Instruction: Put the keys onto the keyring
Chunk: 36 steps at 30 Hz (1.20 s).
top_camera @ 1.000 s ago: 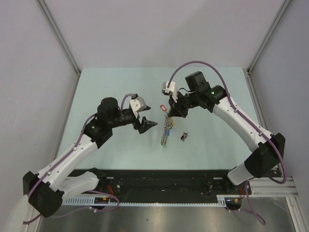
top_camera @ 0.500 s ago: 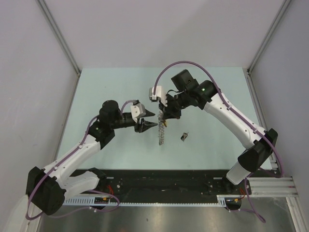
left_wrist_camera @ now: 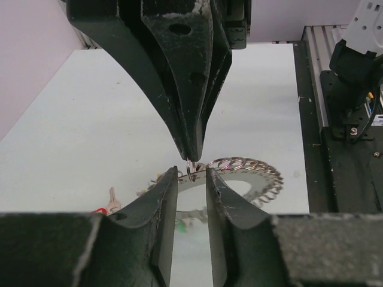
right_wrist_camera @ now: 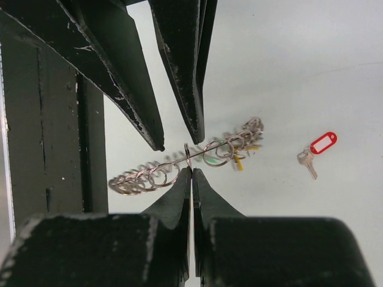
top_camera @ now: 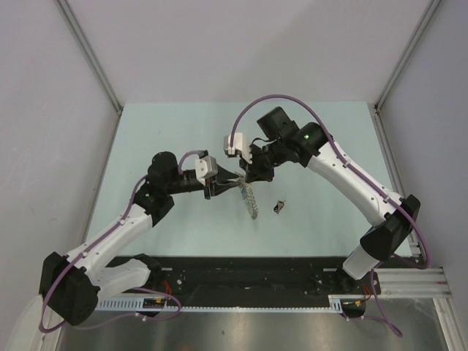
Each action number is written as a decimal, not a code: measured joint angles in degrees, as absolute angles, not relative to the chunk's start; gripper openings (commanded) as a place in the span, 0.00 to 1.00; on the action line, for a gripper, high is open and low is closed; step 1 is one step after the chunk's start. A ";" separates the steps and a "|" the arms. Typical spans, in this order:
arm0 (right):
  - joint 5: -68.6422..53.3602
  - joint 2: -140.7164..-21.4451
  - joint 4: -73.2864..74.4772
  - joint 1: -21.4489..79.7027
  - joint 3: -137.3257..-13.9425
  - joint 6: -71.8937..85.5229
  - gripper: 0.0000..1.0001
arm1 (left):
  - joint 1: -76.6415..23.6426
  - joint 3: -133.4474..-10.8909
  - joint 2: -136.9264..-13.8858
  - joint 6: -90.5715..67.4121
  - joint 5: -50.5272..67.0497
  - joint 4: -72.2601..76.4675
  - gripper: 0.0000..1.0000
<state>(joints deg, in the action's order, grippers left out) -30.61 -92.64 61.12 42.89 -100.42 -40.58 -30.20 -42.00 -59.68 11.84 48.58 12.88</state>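
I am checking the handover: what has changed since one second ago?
The left gripper moved right to the keyring and narrowed its jaws around the wire. The right gripper, shut on the keyring, carried it left. The black-tagged key stayed put.

The left arm (top_camera: 117, 230) stretches forward and inward, its forearm low. The left gripper (left_wrist_camera: 191, 174) points right, its fingers (left_wrist_camera: 164, 197) a narrow gap apart. The right arm (top_camera: 351, 183) arches in from the far right. The right gripper (right_wrist_camera: 191, 174) is pinched tight and meets the left one tip to tip.
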 measured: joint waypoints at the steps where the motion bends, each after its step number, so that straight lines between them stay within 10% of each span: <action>1: -30.48 -92.64 61.14 42.96 -100.42 -40.58 0.00 | -30.17 -42.00 -59.70 11.79 48.69 12.86 0.26; 36: -29.28 -92.40 60.97 44.58 -100.42 -40.51 0.00 | -30.63 -42.00 -62.98 8.99 48.29 13.10 0.00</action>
<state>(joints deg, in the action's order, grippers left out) -29.28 -92.40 60.97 44.58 -100.42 -40.51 -30.63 -42.00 -62.98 8.99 48.29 13.10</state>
